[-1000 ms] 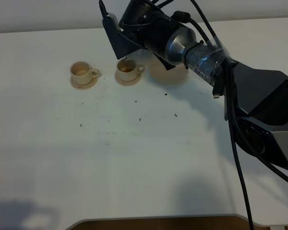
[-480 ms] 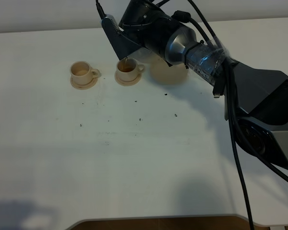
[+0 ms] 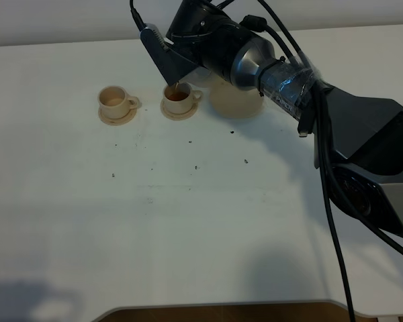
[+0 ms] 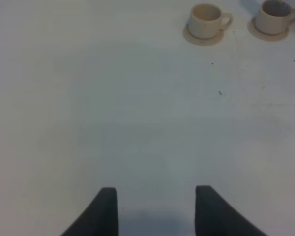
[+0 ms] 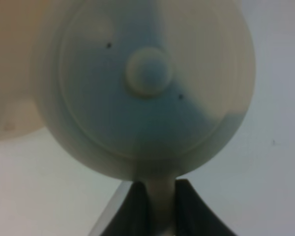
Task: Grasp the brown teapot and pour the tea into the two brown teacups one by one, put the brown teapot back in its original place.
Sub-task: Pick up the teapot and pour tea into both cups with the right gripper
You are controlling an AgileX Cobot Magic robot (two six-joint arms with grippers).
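Note:
My right gripper (image 5: pixel 158 197) is shut on the loop handle of the brown teapot (image 5: pixel 147 98), whose knobbed lid fills the right wrist view. In the high view my right arm (image 3: pixel 215 43) hides the teapot. A thin stream of tea falls from under it into the right teacup (image 3: pixel 178 97), which holds dark tea. The left teacup (image 3: pixel 114 100) stands on its saucer and looks pale inside. The wide saucer (image 3: pixel 236 106) lies bare behind the arm. My left gripper (image 4: pixel 156 209) is open and empty above the table, with both cups (image 4: pixel 206 18) (image 4: pixel 273 14) far ahead.
Small dark specks (image 3: pixel 196 166) are scattered on the white table (image 3: pixel 188 228) in front of the cups. The right arm's cables (image 3: pixel 332 221) hang over the table's right side. The table's front edge (image 3: pixel 221 305) runs along the bottom.
My right wrist has tipped a little further to the left over the right cup. The tea in that cup looks darker and fuller. The left cup and saucers have not moved.

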